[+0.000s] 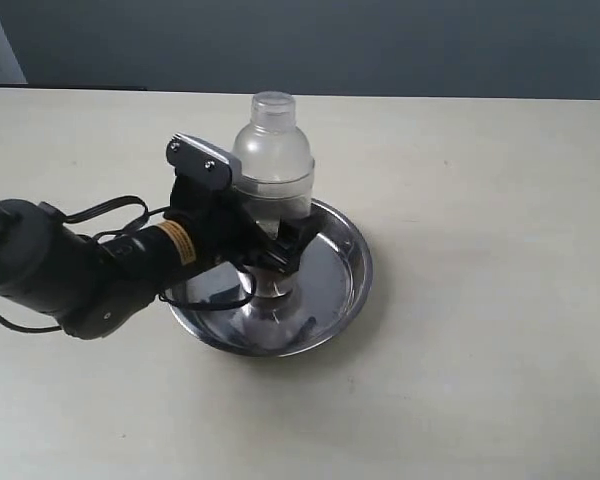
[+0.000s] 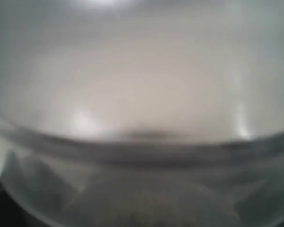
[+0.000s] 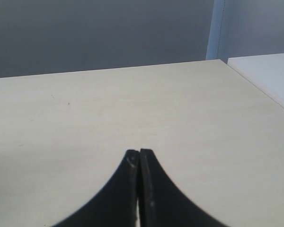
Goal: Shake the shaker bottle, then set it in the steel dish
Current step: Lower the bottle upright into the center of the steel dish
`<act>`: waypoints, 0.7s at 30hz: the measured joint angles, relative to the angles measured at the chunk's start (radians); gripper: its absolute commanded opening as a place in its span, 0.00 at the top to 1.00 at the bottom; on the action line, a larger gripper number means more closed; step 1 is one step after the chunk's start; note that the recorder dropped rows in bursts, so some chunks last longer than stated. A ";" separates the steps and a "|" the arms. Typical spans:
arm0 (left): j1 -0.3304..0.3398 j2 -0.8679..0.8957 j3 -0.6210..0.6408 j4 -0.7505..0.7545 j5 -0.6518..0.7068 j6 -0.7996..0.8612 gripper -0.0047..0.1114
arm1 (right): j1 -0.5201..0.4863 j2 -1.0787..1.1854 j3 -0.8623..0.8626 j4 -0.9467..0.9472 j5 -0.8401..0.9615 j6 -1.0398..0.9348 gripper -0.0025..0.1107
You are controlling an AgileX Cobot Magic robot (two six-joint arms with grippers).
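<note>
shaker bottle (image 1: 272, 165) in steel dish, left gripper (image 1: 276, 246) opening around it

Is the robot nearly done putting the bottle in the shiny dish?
Nearly. The shaker bottle stands upright in the steel dish, so placing looks about done. The left gripper is opening around its lower part, letting go. The right gripper sits shut, away over the table. Shaking can't be judged from here.
</note>
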 measured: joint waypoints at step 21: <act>0.036 0.000 0.000 0.218 -0.090 -0.128 0.10 | 0.000 0.000 0.000 0.000 0.000 -0.002 0.99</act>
